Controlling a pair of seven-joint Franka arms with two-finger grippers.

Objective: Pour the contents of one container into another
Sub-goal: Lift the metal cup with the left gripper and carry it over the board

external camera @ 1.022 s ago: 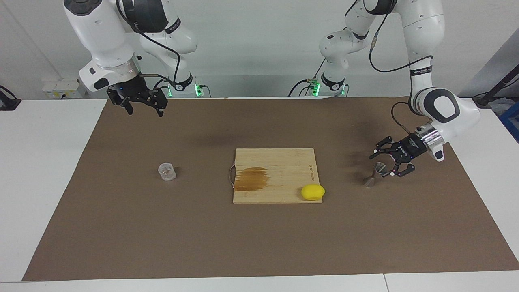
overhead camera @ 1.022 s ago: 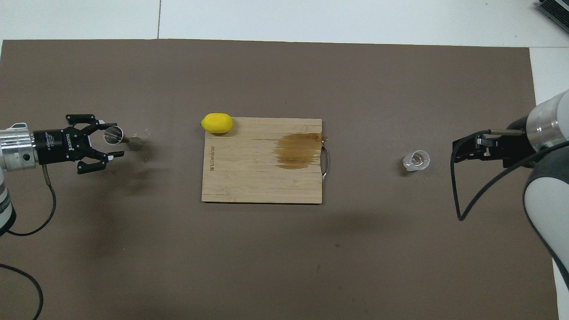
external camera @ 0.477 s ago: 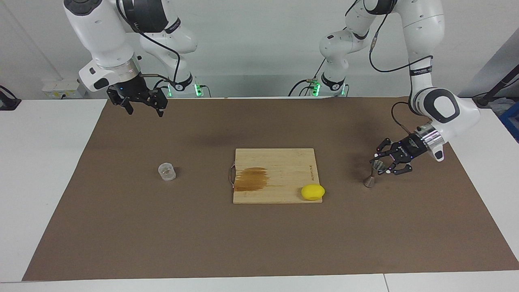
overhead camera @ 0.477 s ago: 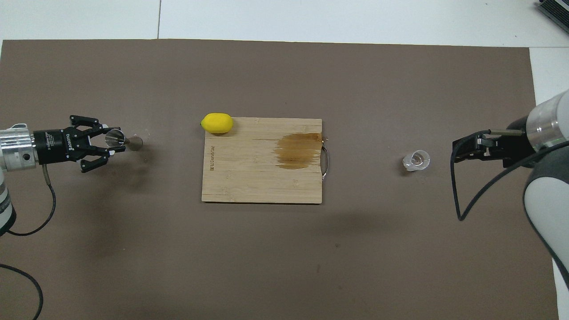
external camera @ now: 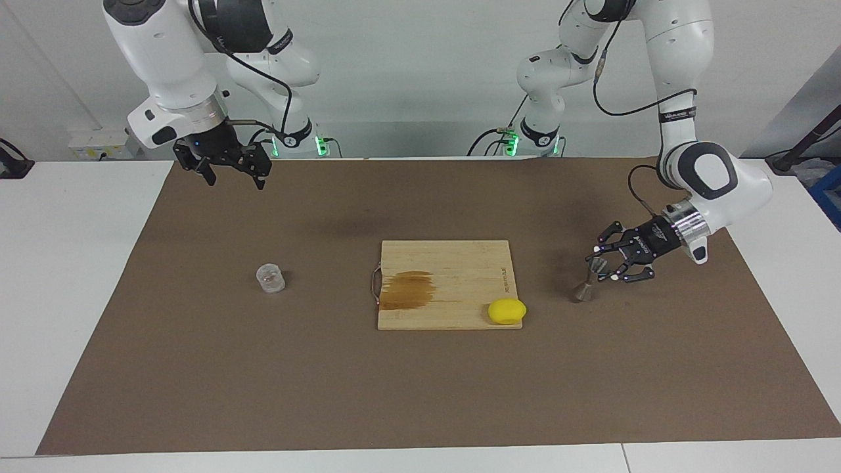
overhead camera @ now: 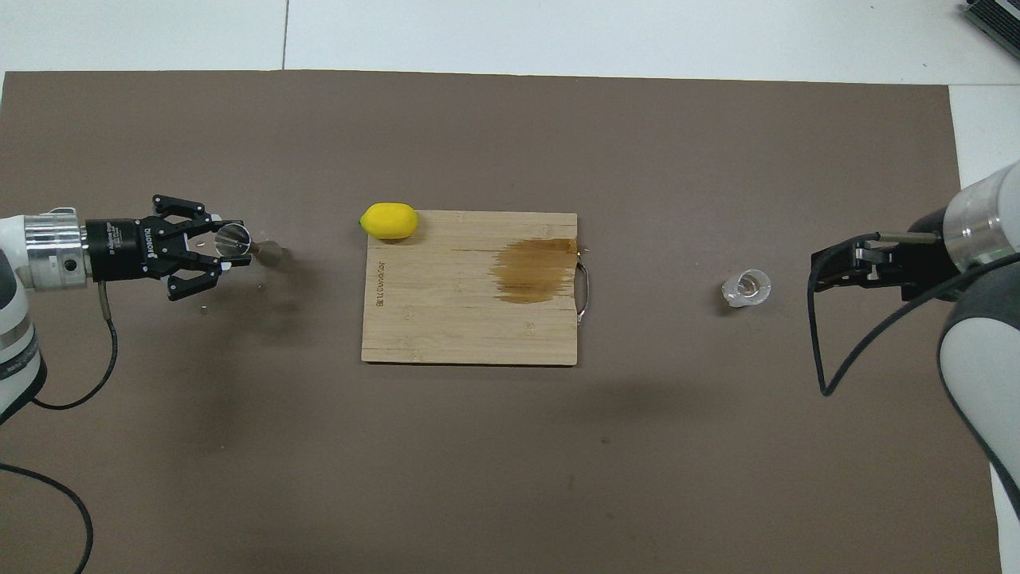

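The silver hourglass jigger [external camera: 587, 281] is beside the cutting board, toward the left arm's end of the table; it also shows in the overhead view [overhead camera: 243, 245]. My left gripper [external camera: 603, 263] is shut on its upper cone and holds it upright, its base at or just above the mat. The left gripper shows in the overhead view too [overhead camera: 225, 245]. The clear glass tumbler [external camera: 271, 278] stands on the mat toward the right arm's end [overhead camera: 747, 288]. My right gripper [external camera: 234, 177] hangs open and empty in the air, over the mat at the right arm's end.
A wooden cutting board [external camera: 460, 263] with a brown wet stain lies mid-table between the two containers. A yellow lemon [external camera: 506, 311] sits on the board's corner closest to the jigger. A brown mat [external camera: 420, 394] covers the table.
My left gripper closed on the jigger's upper cone, then moved it toward the cutting board. The right arm has not moved.
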